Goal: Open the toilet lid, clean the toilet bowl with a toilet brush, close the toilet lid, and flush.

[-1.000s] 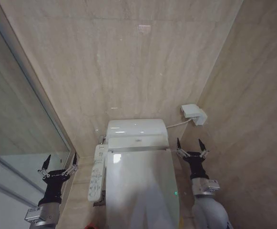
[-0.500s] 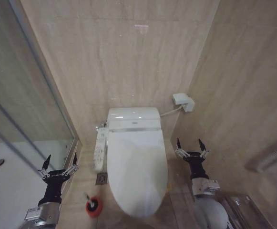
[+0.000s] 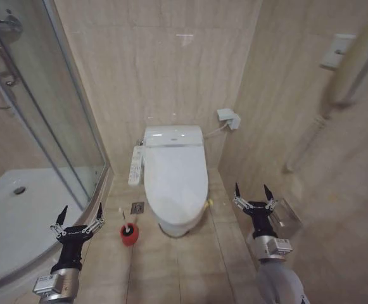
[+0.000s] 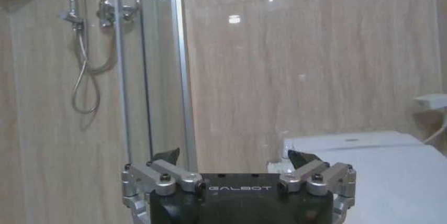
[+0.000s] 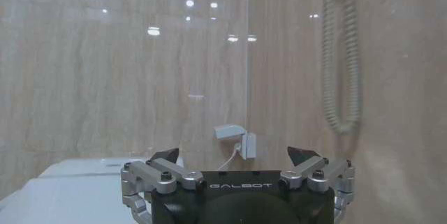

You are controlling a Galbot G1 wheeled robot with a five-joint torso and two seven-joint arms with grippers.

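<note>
The left gripper is held spread wide and empty, low beside the shower tray; the right gripper is likewise wide open, empty, near the right wall. Ahead, between them, the lid lies shut on the toilet, well apart from both. It is judged to be light, stiff, glossy plastic, likely slippery, best hooked under its front rim. The brush stands in a red holder on the floor, just left of the toilet; its thin handle is judged the place to grasp.
</note>
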